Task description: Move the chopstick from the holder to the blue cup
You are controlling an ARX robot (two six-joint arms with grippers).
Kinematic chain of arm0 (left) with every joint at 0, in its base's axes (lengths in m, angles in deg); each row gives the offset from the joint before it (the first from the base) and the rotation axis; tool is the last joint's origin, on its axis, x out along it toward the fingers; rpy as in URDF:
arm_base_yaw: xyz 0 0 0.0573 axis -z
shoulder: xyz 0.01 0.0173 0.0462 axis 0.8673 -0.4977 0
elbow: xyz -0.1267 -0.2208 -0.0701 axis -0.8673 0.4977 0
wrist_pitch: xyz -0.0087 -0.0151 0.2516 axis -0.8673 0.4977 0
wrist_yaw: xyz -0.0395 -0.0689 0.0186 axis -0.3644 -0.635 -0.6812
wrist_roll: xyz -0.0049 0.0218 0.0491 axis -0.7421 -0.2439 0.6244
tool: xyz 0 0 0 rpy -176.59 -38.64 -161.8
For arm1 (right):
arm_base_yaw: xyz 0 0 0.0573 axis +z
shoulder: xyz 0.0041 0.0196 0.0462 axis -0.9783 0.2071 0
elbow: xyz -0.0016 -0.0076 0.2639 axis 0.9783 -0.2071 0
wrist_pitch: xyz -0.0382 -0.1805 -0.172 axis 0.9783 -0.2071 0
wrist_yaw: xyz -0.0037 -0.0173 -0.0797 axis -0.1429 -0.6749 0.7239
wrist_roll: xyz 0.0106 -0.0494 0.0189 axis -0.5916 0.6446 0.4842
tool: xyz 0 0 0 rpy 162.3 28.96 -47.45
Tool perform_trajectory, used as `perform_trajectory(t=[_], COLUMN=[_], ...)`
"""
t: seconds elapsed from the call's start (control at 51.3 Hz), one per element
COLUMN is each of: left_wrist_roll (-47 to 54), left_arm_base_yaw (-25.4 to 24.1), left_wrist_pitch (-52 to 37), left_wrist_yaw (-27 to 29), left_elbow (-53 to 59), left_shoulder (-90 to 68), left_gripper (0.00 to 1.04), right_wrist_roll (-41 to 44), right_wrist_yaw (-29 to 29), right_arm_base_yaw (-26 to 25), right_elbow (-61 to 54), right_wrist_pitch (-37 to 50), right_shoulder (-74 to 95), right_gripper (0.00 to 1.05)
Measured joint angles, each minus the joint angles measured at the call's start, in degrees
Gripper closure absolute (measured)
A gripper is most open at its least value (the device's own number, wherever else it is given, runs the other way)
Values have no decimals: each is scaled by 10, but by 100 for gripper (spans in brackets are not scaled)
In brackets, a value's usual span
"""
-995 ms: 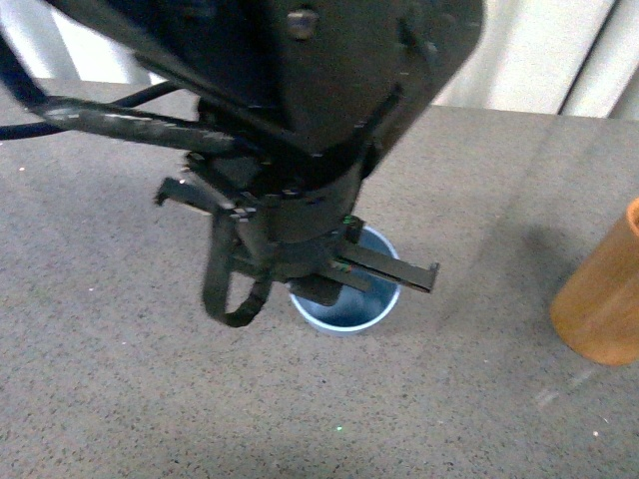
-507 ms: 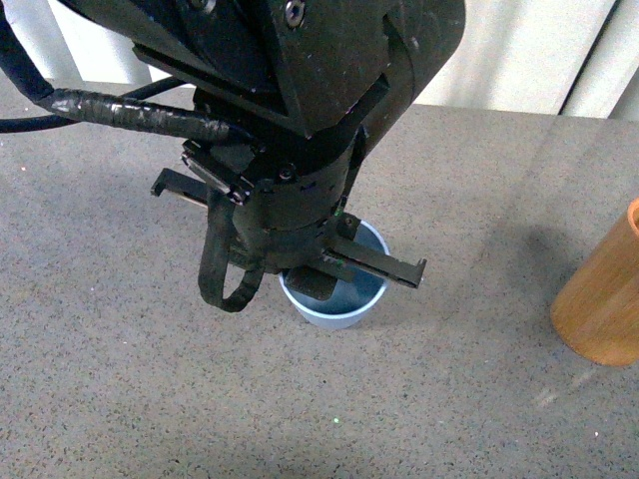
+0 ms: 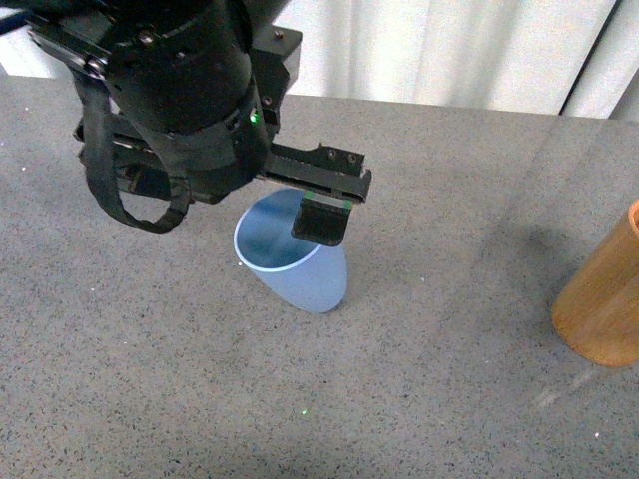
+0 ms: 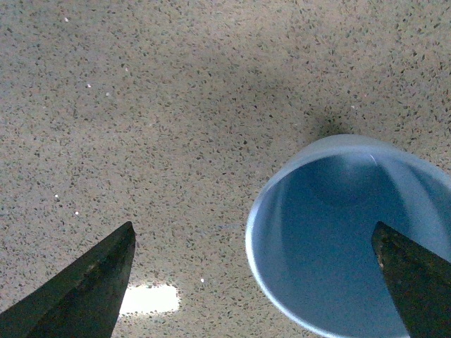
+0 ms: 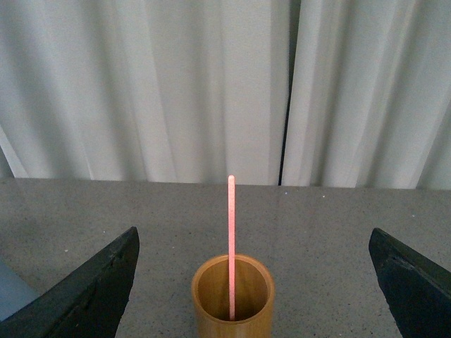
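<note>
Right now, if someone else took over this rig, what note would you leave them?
The left hand is open and straddles the rim of the cup, which looks tipped.
The right hand is open, faces the holder and touches nothing.
The chopstick stands upright in the holder.
Done: nothing has been transferred.
Left: grasp the chopstick, carry it to the cup, drop it in.
</note>
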Motion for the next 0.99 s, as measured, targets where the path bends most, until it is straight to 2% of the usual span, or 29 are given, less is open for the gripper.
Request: perform_trajectory(t=[0.059, 0.351, 0.527, 0.722, 0.995], left_wrist_roll=[0, -1, 11, 37, 58], left_arm_base_yaw=[-6, -23, -54, -129, -146], left_wrist_pitch=[0, -8, -83, -210, -233], left_wrist_yaw=[-3, -12, 50, 93, 100], left_elbow=[9, 43, 97, 206, 245], left_shoulder=[12, 49, 135, 303, 349], left_gripper=[8, 7, 7, 7, 7], right_wrist_roll=[0, 0, 0, 0, 0], right_wrist_yaw=[0, 0, 0, 0, 0], right_arm_base_yaw=[0, 0, 0, 0, 0], right_elbow=[0, 0, 0, 0, 0], right_wrist_pitch=[0, 0, 0, 0, 0], right_shoulder=[0, 0, 0, 0, 0], right_gripper=[10, 10, 10, 10, 10])
